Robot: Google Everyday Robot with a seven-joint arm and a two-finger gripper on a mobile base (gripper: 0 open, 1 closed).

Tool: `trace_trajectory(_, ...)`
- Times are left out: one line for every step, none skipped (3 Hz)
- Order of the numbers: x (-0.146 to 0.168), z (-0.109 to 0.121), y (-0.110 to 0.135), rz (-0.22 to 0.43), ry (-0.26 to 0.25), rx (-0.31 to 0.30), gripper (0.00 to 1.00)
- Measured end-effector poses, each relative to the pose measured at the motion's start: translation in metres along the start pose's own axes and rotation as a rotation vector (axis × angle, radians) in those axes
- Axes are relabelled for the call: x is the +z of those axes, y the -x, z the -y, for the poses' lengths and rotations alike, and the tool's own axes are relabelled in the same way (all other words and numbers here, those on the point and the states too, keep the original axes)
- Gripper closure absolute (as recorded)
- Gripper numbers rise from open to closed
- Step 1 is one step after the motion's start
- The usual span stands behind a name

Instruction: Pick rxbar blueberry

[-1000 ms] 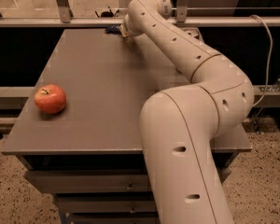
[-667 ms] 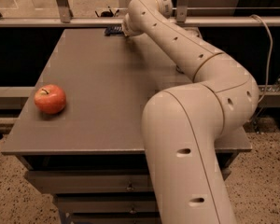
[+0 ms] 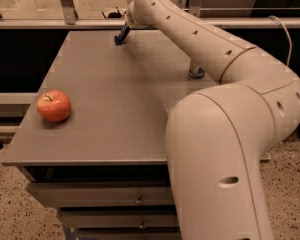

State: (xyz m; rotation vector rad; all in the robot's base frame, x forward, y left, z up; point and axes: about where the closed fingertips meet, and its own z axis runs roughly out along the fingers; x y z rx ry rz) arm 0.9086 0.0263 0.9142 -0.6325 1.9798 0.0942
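The desk has a smooth, matt grey top, like laminate. At the desk's far edge the wrapper of the bar in the pincer looks dark and matt, perhaps plastic. The arm reaching over the desk wears a smooth cream plastic shell with a satin sheen. The apple near the desk's left edge has glossy red skin. Below the desk, the drawer fronts are matt grey and the floor is speckled stone.
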Motion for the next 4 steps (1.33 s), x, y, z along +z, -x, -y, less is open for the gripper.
trace_trajectory(-0.054,-0.018,0.036,0.078,0.001,-0.13,1.0)
trace_trajectory(-0.096,-0.028,0.057,0.126,-0.009,-0.21,1.0)
trace_trajectory(-0.143,-0.034,0.08,0.186,-0.009,-0.232,1.0)
trace_trajectory(-0.143,-0.034,0.08,0.186,-0.009,-0.232,1.0)
